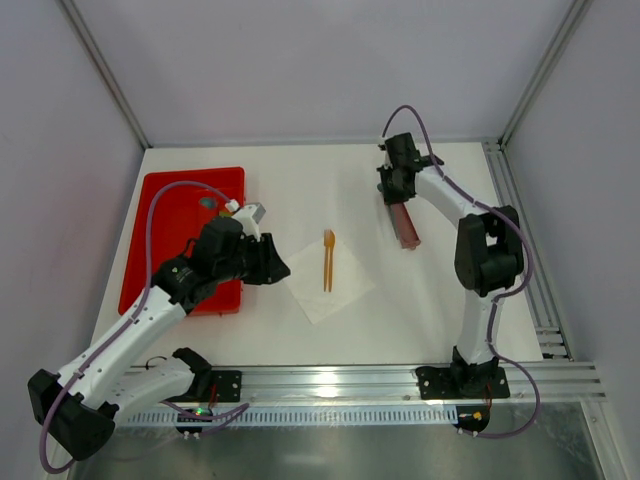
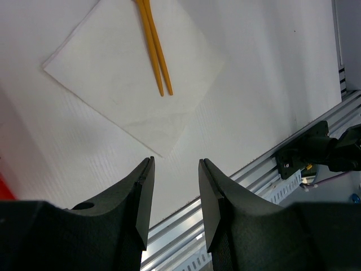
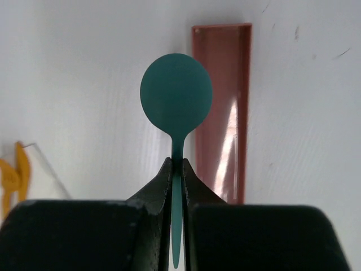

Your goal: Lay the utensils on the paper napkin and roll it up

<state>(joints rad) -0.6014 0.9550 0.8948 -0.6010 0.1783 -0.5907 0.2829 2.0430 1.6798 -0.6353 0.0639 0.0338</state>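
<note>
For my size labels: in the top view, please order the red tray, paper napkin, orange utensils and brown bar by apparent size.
1. red tray
2. paper napkin
3. orange utensils and brown bar: they look similar and the bar is partly hidden, so not ranked.

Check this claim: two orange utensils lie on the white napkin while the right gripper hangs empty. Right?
No. The right gripper is shut on a green spoon, as the right wrist view shows. The two orange utensils do lie on the white napkin.
</note>
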